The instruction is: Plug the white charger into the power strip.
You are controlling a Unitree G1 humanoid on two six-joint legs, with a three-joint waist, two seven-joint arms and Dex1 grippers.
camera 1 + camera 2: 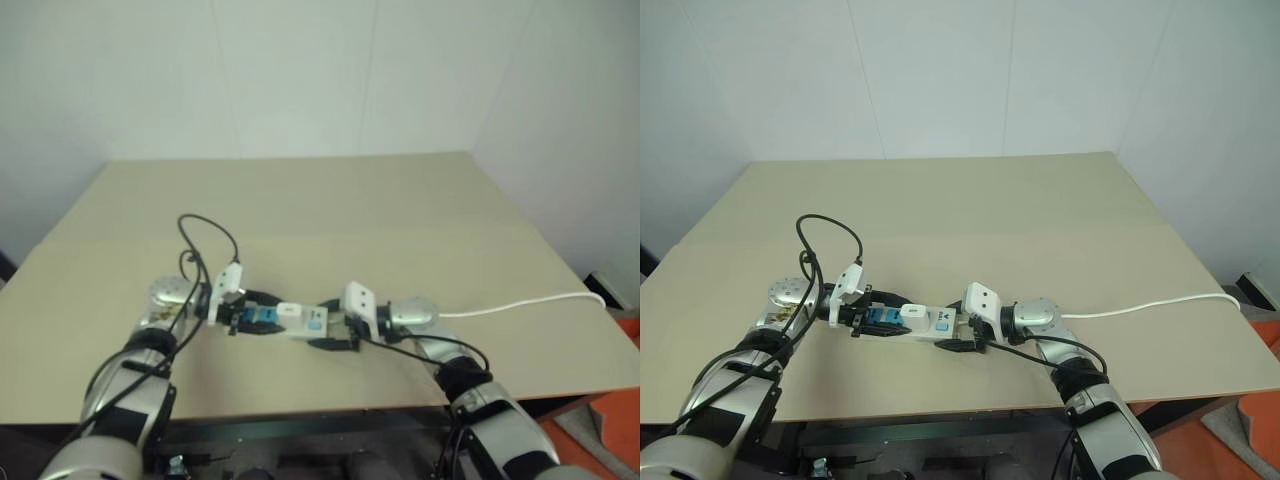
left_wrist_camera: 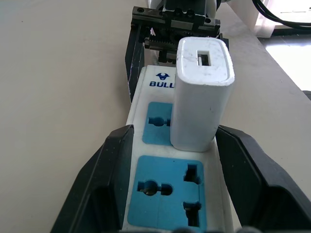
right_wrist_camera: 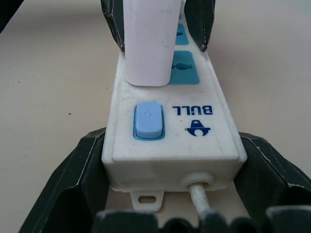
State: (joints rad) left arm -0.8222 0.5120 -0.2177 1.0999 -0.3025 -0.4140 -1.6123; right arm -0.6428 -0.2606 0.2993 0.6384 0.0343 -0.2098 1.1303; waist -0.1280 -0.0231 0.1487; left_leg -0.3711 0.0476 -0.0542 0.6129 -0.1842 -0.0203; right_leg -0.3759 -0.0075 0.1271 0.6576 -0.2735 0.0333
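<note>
Desk (image 1: 300,210): broad beige surface carrying everything below, with a pale wall behind it.

Power strip (image 1: 940,326): long white bar with blue socket panels, lying near the front edge of the desk between the two claws; its switch end faces the right claw.

Cord (image 1: 520,305): thin white lead running from the switch end of the strip away to the robot's right across the desk.

Right claw (image 3: 167,160): black fingers stand on either side of the strip's switch end, apparently pressed to its sides to brace it; the blue rocker switch (image 3: 148,120) lies just ahead of them.

Left claw (image 2: 170,165): fingers parted, straddling the strip and flanking the base of the charger with a visible gap on one side only; it grips nothing.

White charger (image 2: 200,92): small white block standing upright in the socket panel nearest the switch, its base flush against the blue face, USB port uppermost.

Progress: insertion appears complete, since the charger stands unaided and no prongs show. Remaining, by judgement: withdrawing both claws without disturbing the plug.
</note>
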